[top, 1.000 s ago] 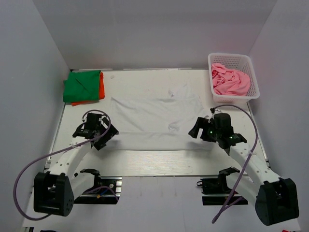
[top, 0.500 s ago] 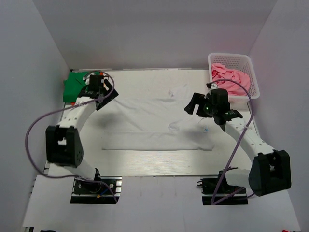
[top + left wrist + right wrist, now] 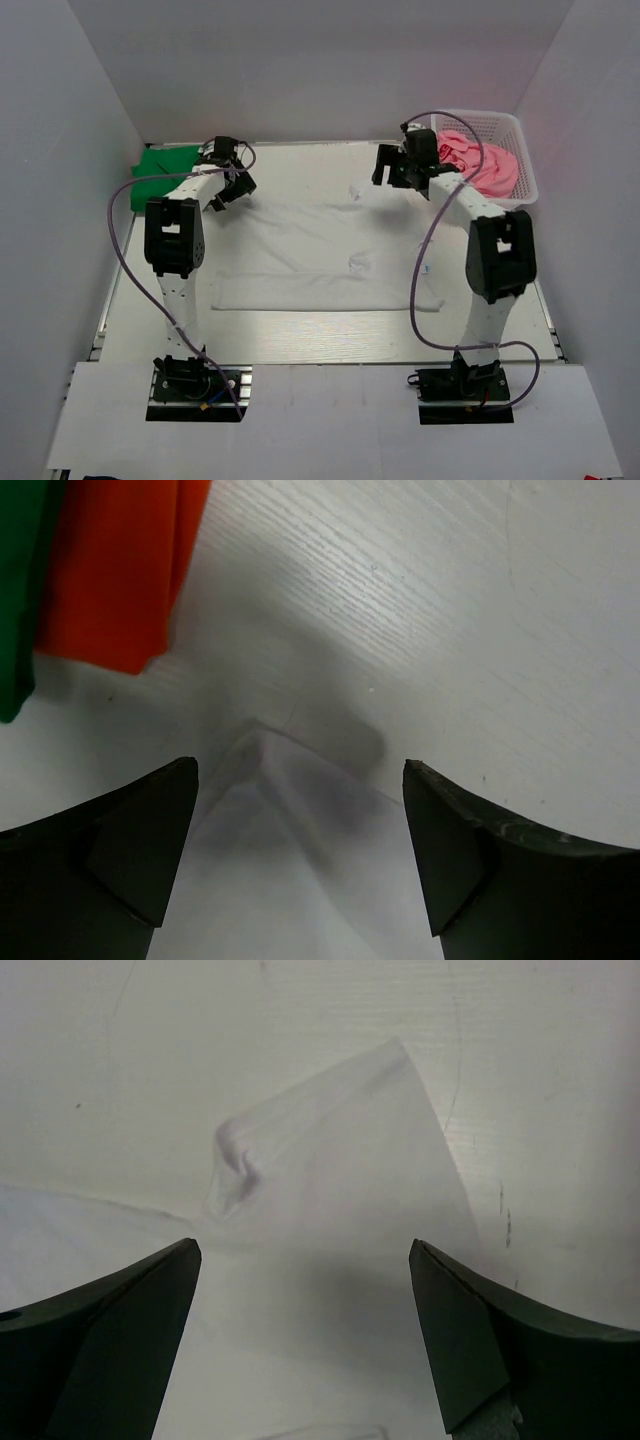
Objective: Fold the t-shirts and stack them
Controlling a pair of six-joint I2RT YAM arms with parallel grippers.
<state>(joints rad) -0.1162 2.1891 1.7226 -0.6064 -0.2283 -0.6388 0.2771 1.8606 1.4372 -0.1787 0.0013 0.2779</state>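
Since the white t-shirt lying spread mid-table is thin, limp and light, it likely wants pinching at its far corners, where the left gripper and right gripper hover with jaws spread wide, holding nothing

The white cloth t-shirt, green folded shirt, orange folded shirt and pink crumpled shirt are plain; the lattice plastic basket is white.
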